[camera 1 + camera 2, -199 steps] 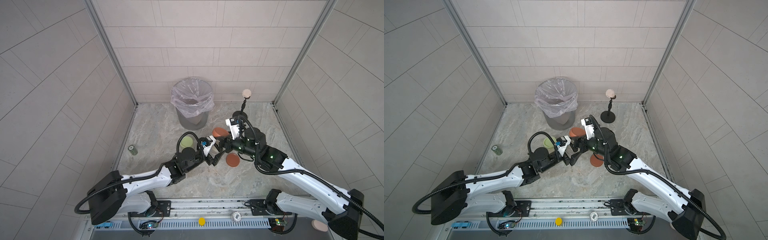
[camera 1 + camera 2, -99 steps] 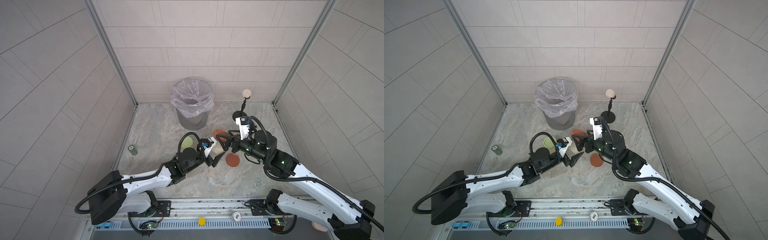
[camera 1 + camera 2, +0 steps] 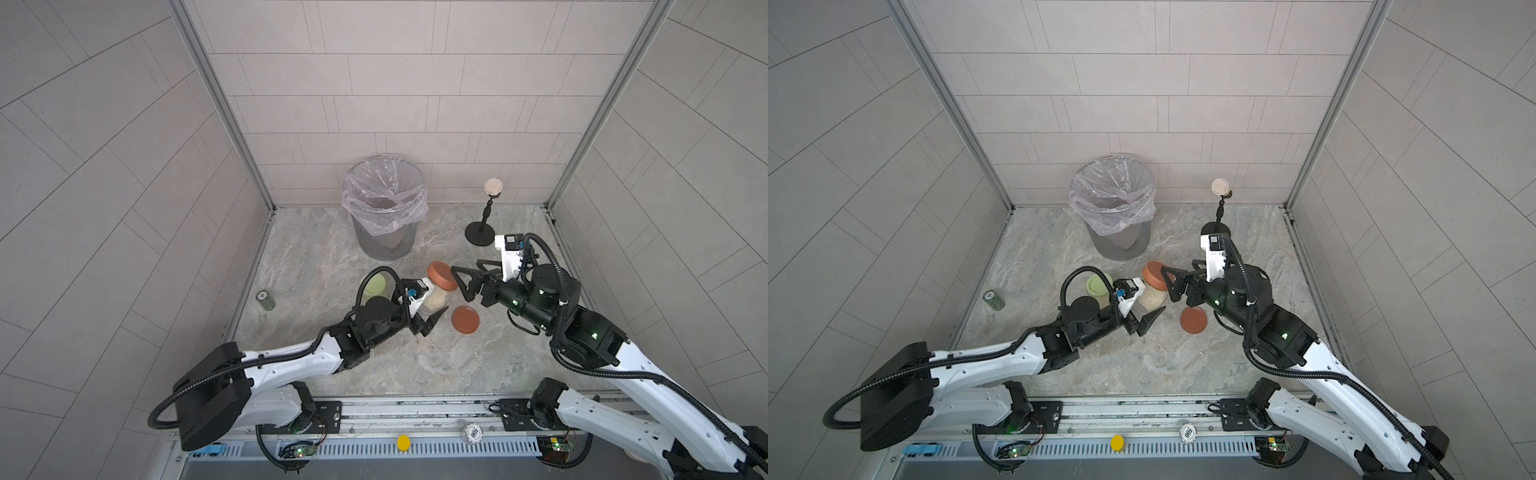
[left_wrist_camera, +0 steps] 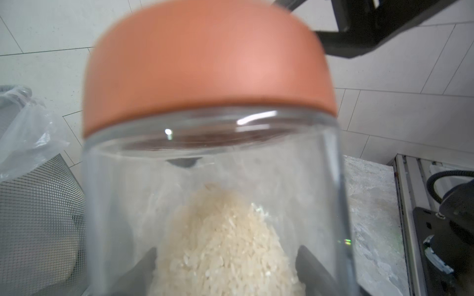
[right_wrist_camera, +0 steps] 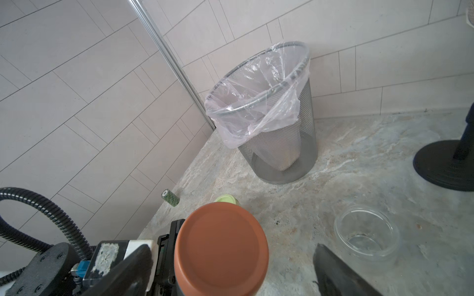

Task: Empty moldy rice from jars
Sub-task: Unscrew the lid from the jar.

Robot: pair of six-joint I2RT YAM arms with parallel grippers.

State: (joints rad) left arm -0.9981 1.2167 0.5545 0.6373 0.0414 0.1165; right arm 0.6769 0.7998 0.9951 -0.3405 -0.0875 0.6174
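Note:
A clear glass jar (image 3: 435,300) (image 4: 213,179) with a rust-red lid (image 3: 441,275) (image 5: 220,248) hangs tilted above the floor, my left gripper (image 3: 428,306) (image 4: 225,269) shut on its glass body. Pale moldy rice (image 4: 218,243) (image 3: 1151,298) lies heaped inside. My right gripper (image 3: 460,284) (image 5: 230,271) is open just right of the lid, its fingers (image 5: 336,271) wide on either side and apart from it. A green-lidded jar (image 3: 376,286) (image 5: 225,198) stands behind my left wrist. An empty lidless jar (image 5: 366,237) sits on the floor.
A loose rust-red lid (image 3: 465,319) (image 3: 1194,321) lies on the marble floor under the right gripper. The lined mesh bin (image 3: 384,245) (image 5: 282,153) stands at the back. A black stand (image 3: 482,237) is back right; a dark green can (image 3: 265,300) sits by the left wall.
My right gripper has opened off the jar's lid and drawn back to the right. The left gripper holds the jar in the same place, lid still on.

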